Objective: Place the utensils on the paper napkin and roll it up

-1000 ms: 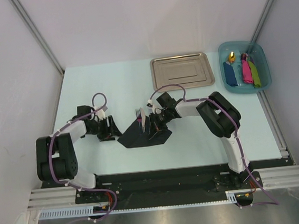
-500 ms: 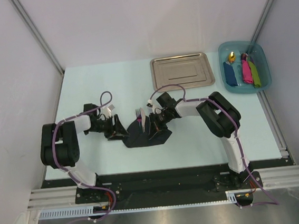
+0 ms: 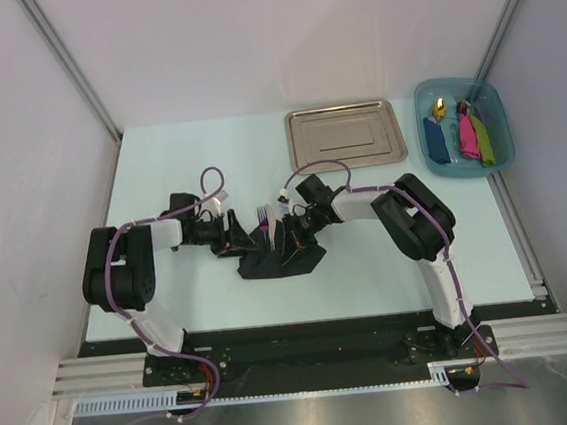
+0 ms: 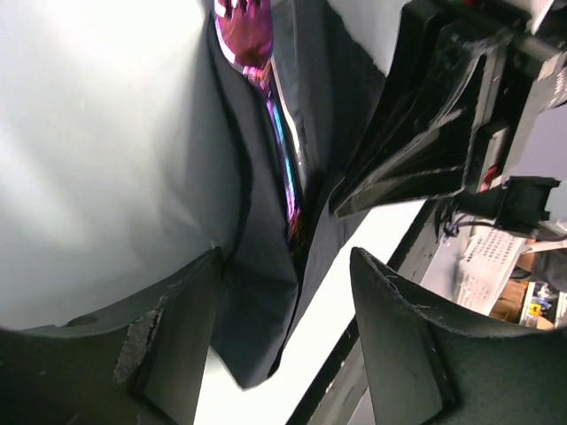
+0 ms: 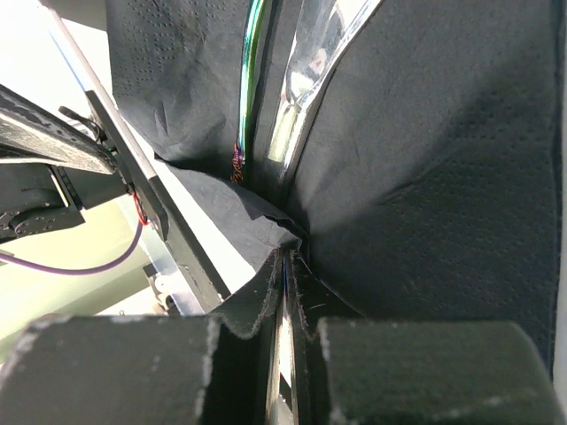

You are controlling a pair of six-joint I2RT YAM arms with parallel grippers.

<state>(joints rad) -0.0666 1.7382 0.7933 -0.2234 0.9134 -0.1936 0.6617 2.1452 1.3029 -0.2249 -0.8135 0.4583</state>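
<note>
Black paper napkin, utensils lying far-to-near in its trough; right fingers pinched shut on a fold; left fingers open, empty, straddling its left edge.

Wore black joint housings and white link shells on the left arm and the right arm. Carried a thin purple cable looped along each. Ended in matte black pincers, left pincer and right pincer, with broad wedge-shaped fingers, scuffed and chipped along one edge.
</note>
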